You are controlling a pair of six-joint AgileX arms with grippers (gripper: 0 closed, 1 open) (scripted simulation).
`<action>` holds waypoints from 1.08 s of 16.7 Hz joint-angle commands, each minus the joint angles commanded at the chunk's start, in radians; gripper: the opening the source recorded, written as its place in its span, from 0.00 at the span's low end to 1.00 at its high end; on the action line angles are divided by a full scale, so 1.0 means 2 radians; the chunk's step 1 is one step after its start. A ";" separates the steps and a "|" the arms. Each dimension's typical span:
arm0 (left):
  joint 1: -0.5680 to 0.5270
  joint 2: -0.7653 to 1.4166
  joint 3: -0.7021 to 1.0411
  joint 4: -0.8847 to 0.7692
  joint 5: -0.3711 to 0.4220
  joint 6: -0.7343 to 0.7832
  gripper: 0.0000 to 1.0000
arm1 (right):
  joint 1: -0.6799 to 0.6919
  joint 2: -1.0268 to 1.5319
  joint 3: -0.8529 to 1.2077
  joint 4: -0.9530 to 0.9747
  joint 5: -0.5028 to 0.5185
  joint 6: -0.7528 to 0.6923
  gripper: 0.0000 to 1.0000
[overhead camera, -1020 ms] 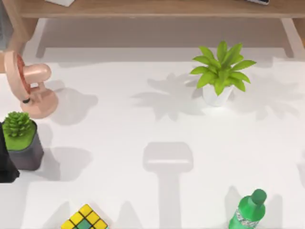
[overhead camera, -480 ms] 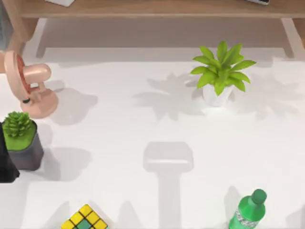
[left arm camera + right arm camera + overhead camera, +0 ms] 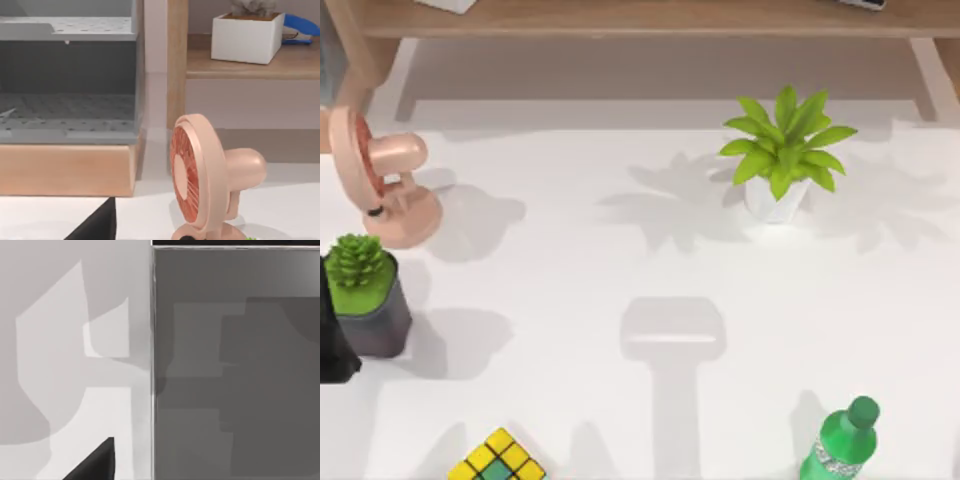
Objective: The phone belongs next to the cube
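Observation:
The cube (image 3: 498, 459), tiled yellow and green, lies at the table's front edge toward the left, partly cut off by the top view's border. The phone is out of view. A dark part of my left arm (image 3: 332, 345) shows at the table's left edge, just beside the grey pot, well behind and left of the cube. In the left wrist view a dark corner of my left gripper (image 3: 96, 226) shows, facing the pink fan (image 3: 200, 175). A dark corner of my right gripper (image 3: 95, 462) shows over a pale surface beside a grey panel.
A pink fan (image 3: 380, 185) stands at the left, with a succulent in a grey pot (image 3: 365, 300) in front of it. A leafy plant in a white pot (image 3: 780, 160) stands at the back right, a green bottle (image 3: 842, 445) at the front right. A wooden shelf (image 3: 640, 18) runs along the back.
A faint shadow at the table's right edge has slid toward the front and out of view. No object on the table has moved.

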 joint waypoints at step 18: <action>0.000 0.000 0.000 0.000 0.000 0.000 1.00 | 0.001 0.053 -0.051 0.104 0.000 0.002 0.70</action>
